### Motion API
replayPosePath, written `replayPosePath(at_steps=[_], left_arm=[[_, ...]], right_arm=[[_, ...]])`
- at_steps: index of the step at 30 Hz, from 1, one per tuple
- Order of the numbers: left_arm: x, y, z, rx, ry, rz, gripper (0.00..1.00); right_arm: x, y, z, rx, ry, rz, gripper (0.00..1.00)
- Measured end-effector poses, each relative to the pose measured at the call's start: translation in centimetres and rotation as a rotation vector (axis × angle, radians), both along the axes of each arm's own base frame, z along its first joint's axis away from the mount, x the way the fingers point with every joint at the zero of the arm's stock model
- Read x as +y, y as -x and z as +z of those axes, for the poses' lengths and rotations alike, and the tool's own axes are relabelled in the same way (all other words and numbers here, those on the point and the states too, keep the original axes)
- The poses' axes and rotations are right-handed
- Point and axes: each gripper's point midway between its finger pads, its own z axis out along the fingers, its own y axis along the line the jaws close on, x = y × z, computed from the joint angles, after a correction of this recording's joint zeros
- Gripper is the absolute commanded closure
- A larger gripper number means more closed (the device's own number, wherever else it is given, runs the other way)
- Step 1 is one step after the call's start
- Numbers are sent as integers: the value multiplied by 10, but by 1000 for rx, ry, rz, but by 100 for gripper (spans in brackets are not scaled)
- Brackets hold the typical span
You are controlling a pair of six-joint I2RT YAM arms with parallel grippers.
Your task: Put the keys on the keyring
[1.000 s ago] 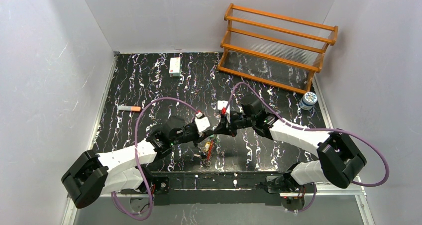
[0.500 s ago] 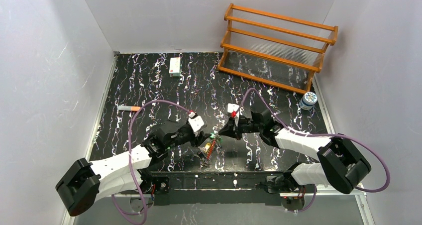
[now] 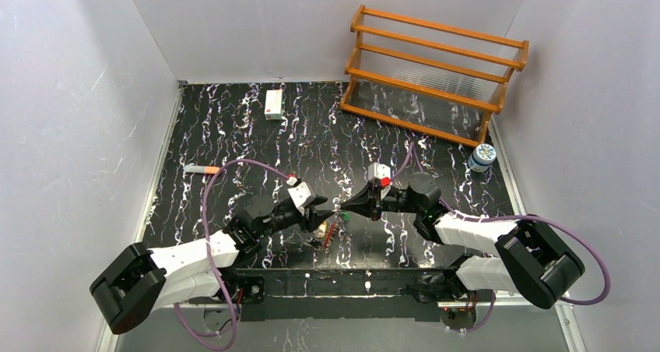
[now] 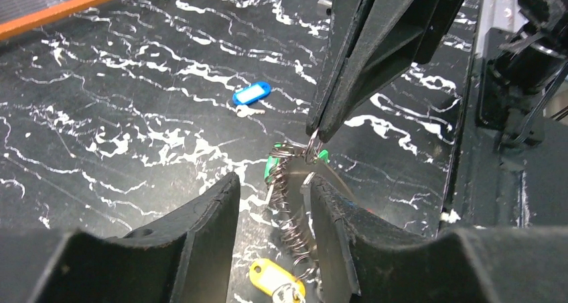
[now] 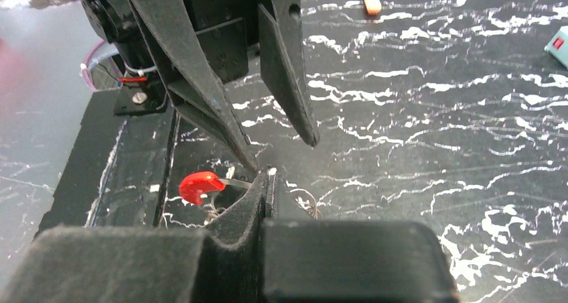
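The keyring point(image 4: 295, 209), a stack of metal rings with a yellow tag point(image 4: 271, 277) at its foot, hangs over the black marbled table. My right gripper point(image 4: 315, 134) is shut on its top ring. Right beneath that pinch is the green key tag point(image 4: 270, 168). My left gripper point(image 4: 271, 182) is open, one finger on each side of the rings. In the right wrist view the keyring's red segment point(image 5: 199, 185) shows left of the shut right gripper point(image 5: 268, 177). The blue key point(image 4: 251, 93) tag lies on the table beyond. From above, the left gripper point(image 3: 324, 210) and right gripper point(image 3: 342, 208) meet tip to tip.
A wooden rack point(image 3: 436, 75) stands at the back right, with a small round jar point(image 3: 482, 157) beside it. A white box point(image 3: 273, 103) sits at the back and an orange-tipped marker point(image 3: 202, 169) lies at the left. The table's metal front edge point(image 3: 366, 278) runs just below the keyring.
My left gripper has opened and let go of the keyring. Both grippers have come up slightly, and the right wrist has swung to the right.
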Motion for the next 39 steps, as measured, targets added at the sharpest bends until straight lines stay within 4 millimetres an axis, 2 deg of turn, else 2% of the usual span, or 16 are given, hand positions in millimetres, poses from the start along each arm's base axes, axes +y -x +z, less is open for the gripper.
replayPosePath(at_steps=[5, 10, 17, 22, 26, 32, 39], left_arm=[[-6, 1, 11, -6, 55, -17, 61], [-12, 4, 19, -13, 95, -46, 63], [-16, 8, 24, -18, 120, -79, 72], [-17, 10, 26, -28, 129, -95, 69], [-17, 10, 26, -34, 133, -95, 65], [-13, 13, 16, -14, 113, -91, 69], [-14, 14, 16, -15, 114, -101, 71]], right_arm=[[2, 3, 16, -27, -60, 20, 99], [2, 7, 15, -21, -75, 34, 99], [2, 11, 17, -16, -91, 51, 99], [2, 12, 20, -19, -102, 56, 99], [2, 12, 21, -22, -107, 57, 99], [1, 14, 20, -26, -113, 58, 99], [1, 14, 22, -25, -119, 60, 99]])
